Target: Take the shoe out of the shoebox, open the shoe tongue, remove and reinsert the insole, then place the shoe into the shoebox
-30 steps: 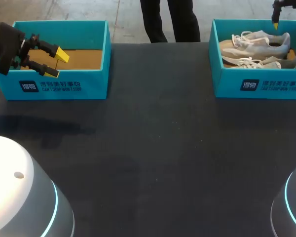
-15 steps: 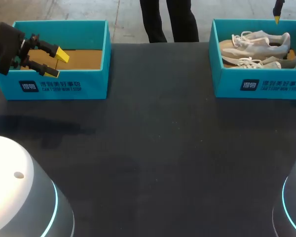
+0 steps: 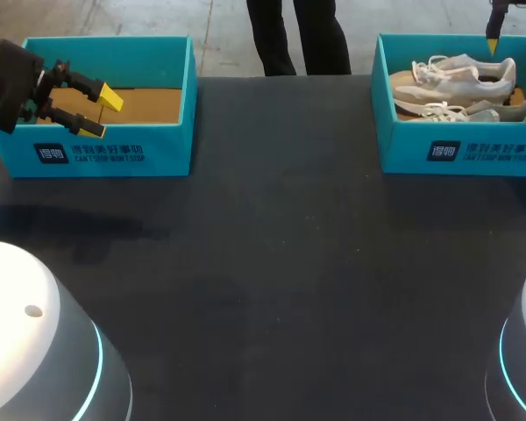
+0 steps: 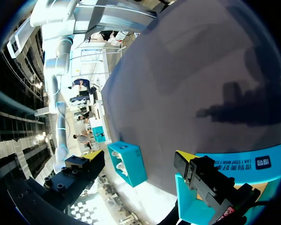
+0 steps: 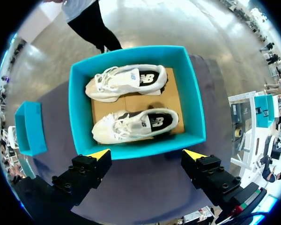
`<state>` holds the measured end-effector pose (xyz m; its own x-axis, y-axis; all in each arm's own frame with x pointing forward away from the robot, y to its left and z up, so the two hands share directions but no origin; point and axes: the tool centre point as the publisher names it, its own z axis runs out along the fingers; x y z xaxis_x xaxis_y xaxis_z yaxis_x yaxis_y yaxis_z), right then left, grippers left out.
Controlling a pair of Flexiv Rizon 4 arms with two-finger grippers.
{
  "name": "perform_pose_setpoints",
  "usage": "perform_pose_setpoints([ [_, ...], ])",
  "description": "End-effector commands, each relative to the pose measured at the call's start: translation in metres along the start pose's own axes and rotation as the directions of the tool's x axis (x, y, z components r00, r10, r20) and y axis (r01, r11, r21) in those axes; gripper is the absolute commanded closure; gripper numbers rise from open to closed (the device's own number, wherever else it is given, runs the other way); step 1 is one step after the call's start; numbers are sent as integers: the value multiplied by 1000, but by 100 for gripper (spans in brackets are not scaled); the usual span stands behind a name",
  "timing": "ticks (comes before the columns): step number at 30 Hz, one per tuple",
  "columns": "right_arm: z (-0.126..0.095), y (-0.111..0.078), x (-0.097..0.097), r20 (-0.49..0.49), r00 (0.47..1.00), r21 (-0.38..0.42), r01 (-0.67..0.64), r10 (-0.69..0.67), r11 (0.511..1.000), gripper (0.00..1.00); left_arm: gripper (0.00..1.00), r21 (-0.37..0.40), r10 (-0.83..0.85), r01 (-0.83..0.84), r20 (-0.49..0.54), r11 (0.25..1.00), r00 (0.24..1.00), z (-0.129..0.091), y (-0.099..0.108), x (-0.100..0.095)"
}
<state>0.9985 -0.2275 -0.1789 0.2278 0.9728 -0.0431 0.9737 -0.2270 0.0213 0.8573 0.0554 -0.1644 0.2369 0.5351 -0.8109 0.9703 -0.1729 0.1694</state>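
Shoebox, right: open teal cardboard shoebox point(image 3: 460, 151) at the upper right of the head view, brown card floor.
Shoes: two pale grey-white lace-up trainers lie side by side on that floor, the far trainer point(image 5: 126, 82) and the near trainer point(image 5: 135, 124), both on their soles.
Box, left: a second teal cardboard box point(image 3: 114, 149) at the upper left, only its brown floor showing.
Right gripper: the right gripper point(image 5: 147, 156) hangs high above the shoebox, its near wall between the tips, fingers spread wide and holding nothing.
Left gripper: the left gripper point(image 3: 96, 112) sits over the left box's front wall, fingers parted, nothing between them.
Change: over the last second the right arm's yellow tip point(image 3: 492, 44) moved well sideways and up at the top right; left arm and shoes kept their places.
Reading: shoes boxed fits either a pick-up to come or a finished return; the pictures don't settle which.
Person: dark trouser legs stand beyond the far table edge, touching nothing.
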Motion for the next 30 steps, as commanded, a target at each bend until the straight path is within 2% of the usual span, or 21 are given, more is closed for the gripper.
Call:
perform_pose_setpoints([
  [1, 3, -42, -4, -27, 1000, -63, -18, 16, 998, 0, 0, -1, 1, -1, -2, 1000, 1000, 0, -1, 0],
  [6, 8, -62, -2, -28, 999, -51, -35, 34, 998, 0, 0, -1, 1, -1, -2, 1000, 1000, 0, -1, 0],
  [14, 14, -79, 0, -24, 999, -40, -32, 31, 999, 0, 0, -1, 1, -1, -2, 1000, 1000, 0, -1, 0],
  [22, 18, -87, 0, -13, 999, -40, -31, 30, 999, 0, 0, -1, 1, -1, -2, 1000, 1000, 0, -1, 0],
  [27, 16, -89, 1, -10, 1000, -84, -19, 19, 996, 0, 0, -1, 1, -1, -2, 1000, 1000, 0, -1, 0],
  [30, 16, -89, 1, -10, 1000, -84, -19, 19, 996, 0, 0, -1, 1, -1, -2, 1000, 1000, 0, -1, 0],
])
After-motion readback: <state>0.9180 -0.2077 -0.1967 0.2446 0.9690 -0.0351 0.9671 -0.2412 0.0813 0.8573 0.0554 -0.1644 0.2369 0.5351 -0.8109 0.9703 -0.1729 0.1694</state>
